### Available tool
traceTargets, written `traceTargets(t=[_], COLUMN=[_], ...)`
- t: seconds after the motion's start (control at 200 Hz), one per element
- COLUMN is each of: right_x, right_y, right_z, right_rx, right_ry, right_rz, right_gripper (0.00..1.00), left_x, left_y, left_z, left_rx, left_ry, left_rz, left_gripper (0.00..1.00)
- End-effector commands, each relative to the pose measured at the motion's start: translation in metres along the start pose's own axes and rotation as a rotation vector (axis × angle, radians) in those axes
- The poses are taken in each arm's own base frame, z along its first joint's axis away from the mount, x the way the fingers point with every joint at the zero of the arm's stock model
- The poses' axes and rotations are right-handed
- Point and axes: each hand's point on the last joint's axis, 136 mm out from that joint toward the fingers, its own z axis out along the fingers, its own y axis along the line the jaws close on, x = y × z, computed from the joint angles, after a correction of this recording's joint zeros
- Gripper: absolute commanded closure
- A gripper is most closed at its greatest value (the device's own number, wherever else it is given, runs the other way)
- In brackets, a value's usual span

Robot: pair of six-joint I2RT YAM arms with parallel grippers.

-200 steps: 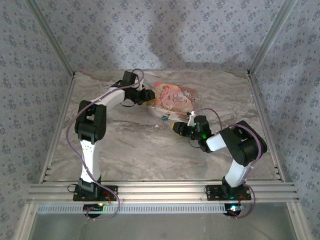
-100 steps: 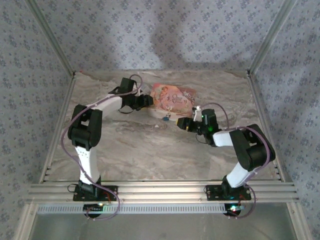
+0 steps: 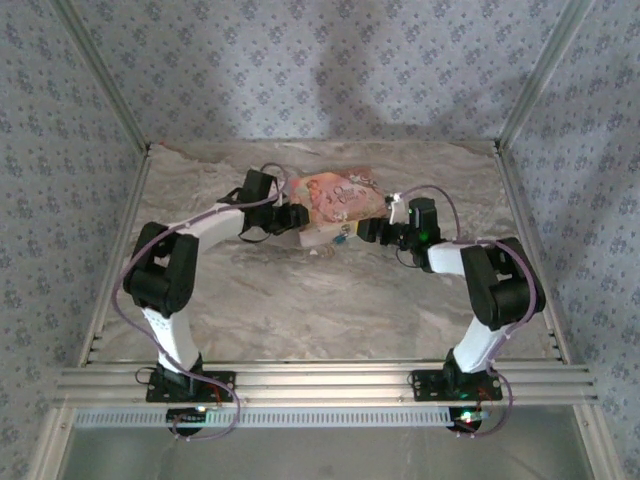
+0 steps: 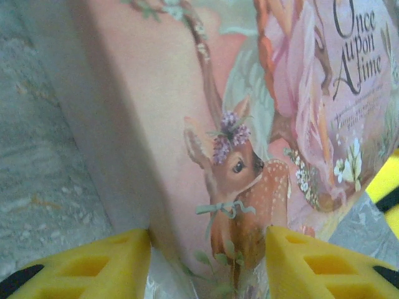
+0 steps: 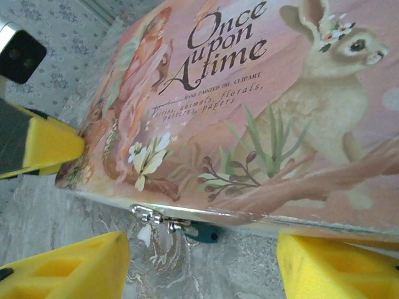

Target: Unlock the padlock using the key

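1. The pink box (image 3: 335, 198) sits toward the far middle of the counter (image 3: 300, 310), with one arm reaching to it from each side.
2. The left gripper (image 4: 209, 265) is at the box's left corner. Its yellow fingers (image 4: 87, 268) stand on either side of that corner and touch it, pinching the box between them.
3. The right gripper (image 5: 199, 268) is at the near right edge of the box. It is spread wide, with nothing between its fingers.
4. The padlock (image 5: 206, 235) is tiny and dark teal. It hangs just below the box's near edge, beside a small silvery clasp (image 5: 149, 217).
5. In the right wrist view the padlock is ahead of the spread fingers and roughly midway between them, clear of both.
6. In the same view a yellow finger of the left gripper touches the box's far-left corner.
7. The box's lid shows a deer, a rabbit and the words "Once upon A time".
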Motion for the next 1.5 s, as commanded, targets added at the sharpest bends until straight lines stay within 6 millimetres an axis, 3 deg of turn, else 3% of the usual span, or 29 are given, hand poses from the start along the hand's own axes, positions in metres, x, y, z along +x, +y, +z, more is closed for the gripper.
traceTargets(t=[0.0, 0.355, 0.465, 0.58, 1.029, 1.494], right_x=[-0.008, 0.008, 0.016, 0.019, 0.026, 0.032], right_y=[0.007, 0.009, 0.017, 0.023, 0.028, 0.034], right_z=[0.005, -0.023, -0.025, -0.019, 0.019, 0.038], right_rx=[-0.054, -0.054, -0.106, -0.152, -0.215, -0.264], right_ry=[-0.012, -0.056, -0.061, -0.062, -0.05, -0.042], right_rz=[-0.08, -0.112, -0.114, -0.102, -0.078, -0.075], right_gripper=[0.35, 0.33, 0.27, 0.19, 0.21, 0.27], left_x=[0.043, 0.046, 0.046, 0.045, 0.045, 0.045], left_y=[0.014, 0.013, 0.013, 0.011, 0.013, 0.013], left_z=[0.005, 0.0, -0.001, -0.001, -0.002, -0.001], left_rx=[-0.068, -0.072, -0.071, -0.068, -0.074, -0.073], left_ry=[0.099, 0.083, 0.08, 0.076, 0.071, 0.07], left_rz=[-0.037, -0.043, -0.044, -0.046, -0.055, -0.056], left_gripper=[0.5, 0.49, 0.49, 0.49, 0.49, 0.49])
